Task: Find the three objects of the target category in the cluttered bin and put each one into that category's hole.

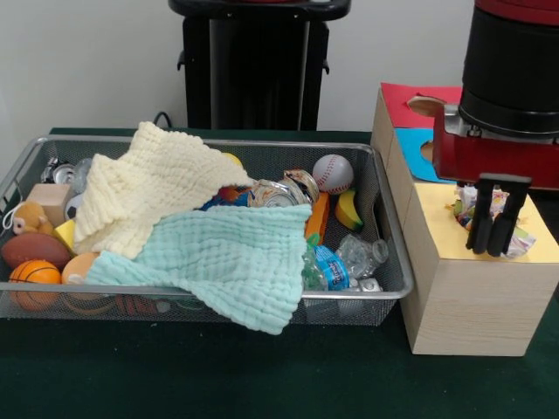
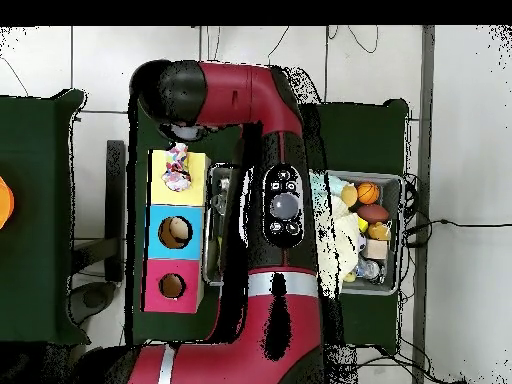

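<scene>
My gripper (image 1: 493,251) hangs over the yellow end (image 1: 437,218) of the wooden sorting box, its dark fingers close together with nothing seen between them. A crumpled colourful wrapper (image 1: 522,237) lies at the yellow hole just behind the fingers. The overhead view shows the wrapper (image 2: 177,167) resting on the yellow panel (image 2: 198,165), with the gripper hidden under the red arm (image 2: 250,110). The wire bin (image 1: 349,297) to the left holds crushed cans (image 1: 284,192), a squashed plastic bottle (image 1: 349,260), a baseball (image 1: 333,172) and a basketball (image 1: 35,275).
A cream cloth (image 1: 148,188) and a mint cloth (image 1: 227,262) cover much of the bin's contents; the mint one drapes over the front rim. The box's blue panel (image 1: 410,144) and red panel (image 1: 410,96) each have an open hole. A football (image 1: 33,249) lies at the bin's left end.
</scene>
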Robot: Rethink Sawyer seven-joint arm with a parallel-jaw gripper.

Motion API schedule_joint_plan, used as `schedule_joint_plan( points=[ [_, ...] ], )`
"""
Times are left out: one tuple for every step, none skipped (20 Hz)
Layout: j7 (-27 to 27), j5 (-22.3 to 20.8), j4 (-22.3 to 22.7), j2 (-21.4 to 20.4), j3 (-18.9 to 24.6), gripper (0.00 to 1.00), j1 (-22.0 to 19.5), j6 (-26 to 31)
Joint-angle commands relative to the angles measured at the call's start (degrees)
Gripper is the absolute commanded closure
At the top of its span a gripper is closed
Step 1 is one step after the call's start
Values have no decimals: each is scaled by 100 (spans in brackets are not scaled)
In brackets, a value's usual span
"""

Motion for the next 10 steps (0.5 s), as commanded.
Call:
schedule_joint_plan(
  points=[
    [-922, -386, 530, 226, 268, 100, -131, 881],
    [-964, -403, 460, 231, 279, 100, -127, 988],
    [-962, -416, 446, 220, 279, 100, -122, 1021],
    [-949, -422, 423, 217, 285, 100, -112, 1071],
    [-946, -426, 415, 209, 297, 100, -104, 1100],
    [-944, -430, 407, 201, 310, 100, -96, 1129],
    [-942, -435, 398, 193, 322, 100, -88, 1158],
    [-940, -439, 390, 185, 334, 100, -80, 1187],
    [-929, -445, 364, 188, 344, 100, -74, 1223],
    [-903, -434, 416, 134, 348, 100, -53, 1242]
  ],
)
